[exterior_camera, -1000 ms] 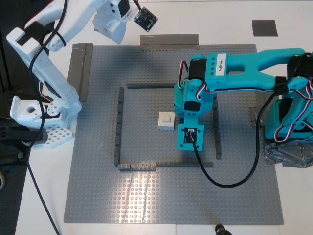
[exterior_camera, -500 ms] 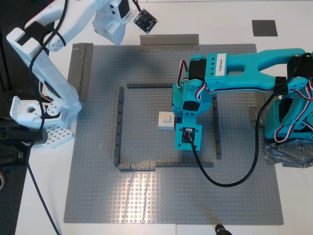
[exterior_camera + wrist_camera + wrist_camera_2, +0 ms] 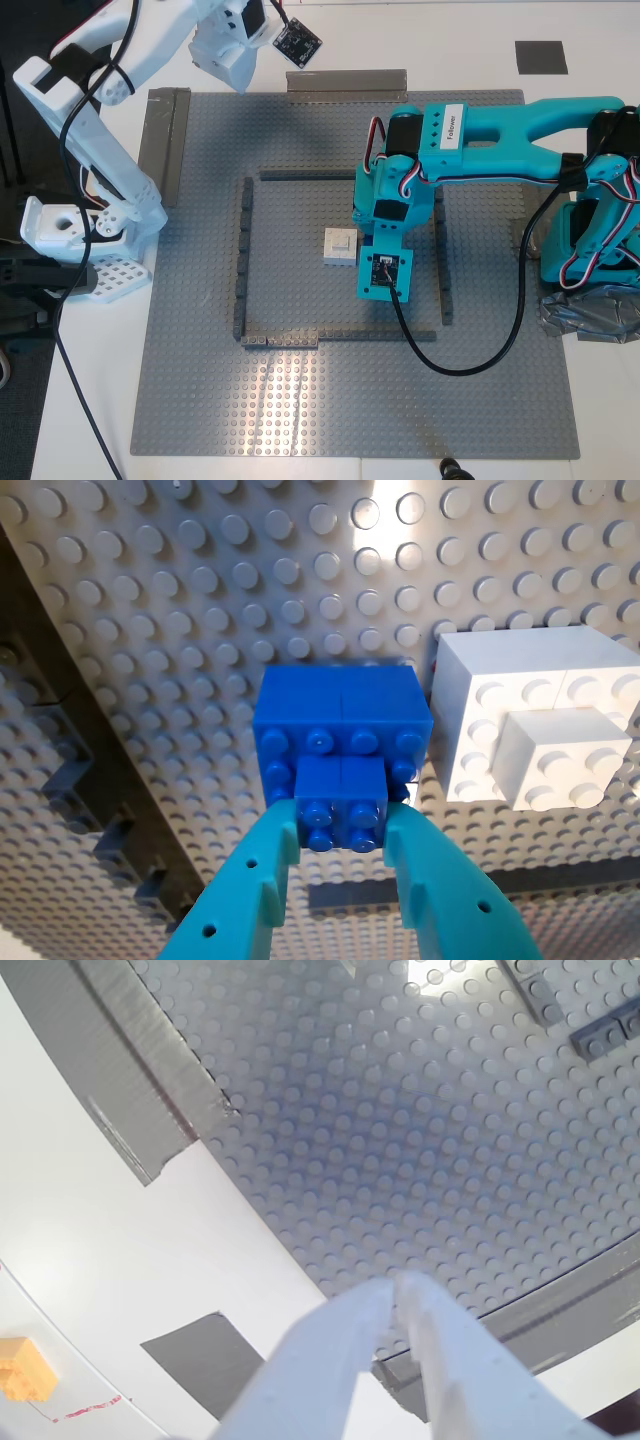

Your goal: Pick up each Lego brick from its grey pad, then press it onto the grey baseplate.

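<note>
In the first wrist view my first gripper (image 3: 340, 820), teal, is shut on the small upper block of the bright blue Lego brick (image 3: 340, 730). The brick stands on the grey baseplate (image 3: 180, 610), close beside the white Lego brick (image 3: 535, 740). In the exterior view the teal arm's gripper (image 3: 378, 235) covers the blue brick, and the white brick (image 3: 340, 245) shows just to its left, inside the dark grey frame (image 3: 241, 260) on the baseplate (image 3: 300, 400). My second gripper (image 3: 395, 1288), white, is shut and empty above the baseplate's edge (image 3: 400, 1140). Grey pads show in the exterior view (image 3: 541, 56) and the second wrist view (image 3: 200, 1355).
Olive-grey tape strips (image 3: 346, 82) (image 3: 165, 140) hold the plate's far and left edges. A silver tape wad (image 3: 590, 315) lies by the teal arm's base. The white arm's base (image 3: 75, 240) stands at the exterior view's left. A black cable (image 3: 470, 365) loops over the plate.
My first gripper has shifted slightly over the plate beside the white brick. The white arm has not moved.
</note>
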{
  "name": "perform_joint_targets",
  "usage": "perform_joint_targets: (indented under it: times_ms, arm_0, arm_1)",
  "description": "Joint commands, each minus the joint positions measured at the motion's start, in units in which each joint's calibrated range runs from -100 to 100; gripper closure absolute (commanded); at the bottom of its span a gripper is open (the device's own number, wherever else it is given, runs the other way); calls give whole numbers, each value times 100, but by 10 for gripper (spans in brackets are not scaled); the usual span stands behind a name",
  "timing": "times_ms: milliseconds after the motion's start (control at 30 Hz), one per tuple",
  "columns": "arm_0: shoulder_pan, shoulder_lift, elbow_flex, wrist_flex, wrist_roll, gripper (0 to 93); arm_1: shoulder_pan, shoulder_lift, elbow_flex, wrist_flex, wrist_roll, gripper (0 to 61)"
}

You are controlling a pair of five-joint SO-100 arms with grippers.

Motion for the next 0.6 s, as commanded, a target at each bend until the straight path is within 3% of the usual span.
perform_joint_targets:
  times_ms: [0, 367, 567]
  arm_0:
    - [21, -33, -23, -43, 19, 886]
    - [-15, -33, -41, -43, 19, 884]
    - [0, -33, -50, -43, 19, 808]
  arm_1:
    - [-37, -555, -26, 35, -24, 610]
    - [-37, -692, 136, 51, -15, 610]
    - [-37, -769, 190, 51, -15, 610]
